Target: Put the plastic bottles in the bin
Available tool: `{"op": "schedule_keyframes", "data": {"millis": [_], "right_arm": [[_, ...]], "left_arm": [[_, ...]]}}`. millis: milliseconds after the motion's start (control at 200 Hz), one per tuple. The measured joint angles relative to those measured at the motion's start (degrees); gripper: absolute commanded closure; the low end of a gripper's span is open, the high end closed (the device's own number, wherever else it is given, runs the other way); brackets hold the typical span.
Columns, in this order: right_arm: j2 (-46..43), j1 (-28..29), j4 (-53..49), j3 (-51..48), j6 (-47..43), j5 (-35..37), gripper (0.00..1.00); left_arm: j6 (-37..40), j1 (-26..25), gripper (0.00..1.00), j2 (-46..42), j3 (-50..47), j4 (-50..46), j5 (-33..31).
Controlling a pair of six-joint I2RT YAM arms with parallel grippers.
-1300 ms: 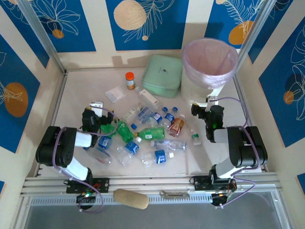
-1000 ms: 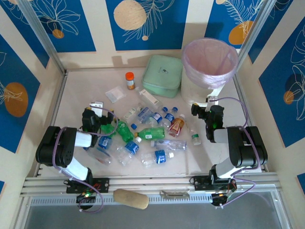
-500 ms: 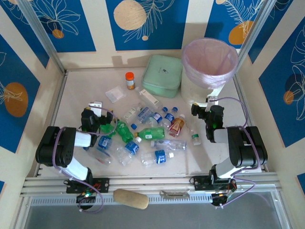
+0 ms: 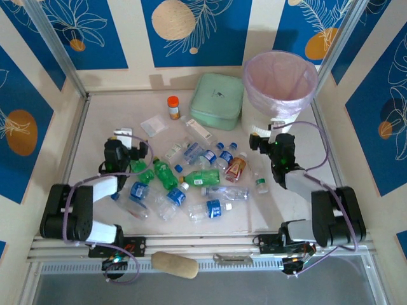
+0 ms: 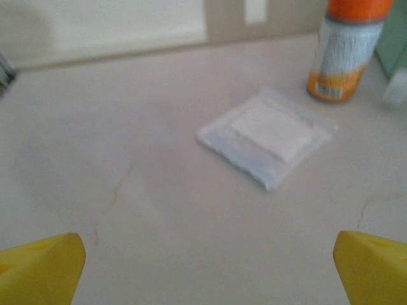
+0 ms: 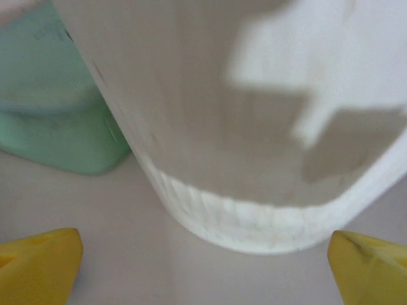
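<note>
my left gripper [image 4: 122, 135] and right gripper [image 4: 266, 135] are both spread wide and empty, the plastic bottles [image 4: 202, 178] lie scattered between them, slightly nearer my bases, and the bin [image 4: 257, 117] stands just in front of the right one.

Cream walls [image 4: 132, 38] carried blue panels [image 4: 222, 32] drawn with white leaf outlines and orange and tan discs. They enclosed a pale tabletop [image 4: 114, 108], with slanted metal posts [image 4: 54, 47] at the far corners and a metal rail [image 4: 210, 240] along the near edge.
</note>
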Motion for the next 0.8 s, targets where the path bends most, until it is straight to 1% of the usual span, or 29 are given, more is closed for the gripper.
{"op": "schedule_keyframes", "data": {"millis": [55,120,220,290,420,465,540,570,695,800], "right_arm": [[-2.89,0.68,-4.17,2.12,1.09,0.48,0.01],[-5.84,1.53,-11.34,5.64,3.17,0.74,0.01],[-8.81,2.67,-22.03,10.64,6.54,0.57,0.01],[-10.38,3.3,-29.83,13.53,9.27,-0.44,0.01],[-11.63,3.82,-44.63,17.4,14.08,-4.24,0.0],[-11.5,3.98,-49.35,18.43,15.58,-5.62,0.04],[-11.17,4.09,-56.43,19.43,17.51,-8.11,0.11],[-10.88,4.09,-58.75,19.67,17.9,-9.01,0.12],[-8.39,4.46,-66.62,19.93,19.08,-11.5,0.19],[-5.38,4.46,-70.14,19.93,19.3,-11.74,0.21]], "left_arm": [[-2.49,0.0,0.0,-2.38,2.43,-3.45,-1.01],[-7.06,0.0,0.0,-4.55,5.35,-7.21,-1.33],[-14.97,0.0,0.0,-6.47,7.43,-9.29,0.28],[-19.58,0.0,0.0,-6.73,7.34,-9.11,3.91],[-27.19,-0.11,0.0,-6.01,7.26,-9.53,12.72],[-29.27,-0.61,0.0,-5.92,7.5,-11.06,14.8],[-31.78,-2.62,0.0,-5.88,8.44,-14.67,16.24],[-32.44,-3.8,0.0,-5.88,8.87,-16.04,16.41],[-34.58,-11.98,0.0,-6.21,10.25,-21.29,16.02],[-35.74,-18.47,0.0,-7.04,10.62,-24.48,13.94]]}}
